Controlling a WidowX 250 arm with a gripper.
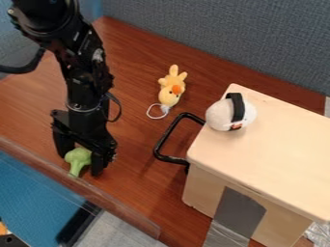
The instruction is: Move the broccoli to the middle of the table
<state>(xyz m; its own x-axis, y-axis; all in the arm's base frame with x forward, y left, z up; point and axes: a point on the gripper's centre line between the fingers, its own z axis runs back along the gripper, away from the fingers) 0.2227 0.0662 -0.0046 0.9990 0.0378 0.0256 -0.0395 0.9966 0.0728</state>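
The black two-finger gripper [80, 164] hangs at the left of the view, low over the reddish-brown wooden table [135, 169], close to the table's near edge. Its fingers stand wide apart, with the green toy broccoli [78, 157] between them (whether they press on it, I cannot tell). The broccoli is near that edge, well away from the middle of the table, its rounded head up between the fingers and its paler stem pointing toward the edge.

Farther back lies a yellow soft toy [170, 91] with an orange patch, a loop of white cord [152, 112] at its near end. To the right stands a pale wooden box [277, 149] with rounded corners; a bent black handle [169, 137] sticks out from its side toward the gripper. On the box top, near a corner, sits a round white soft toy [221, 115] with a black band across it. Grey tape [238, 212] runs down the box's near side.
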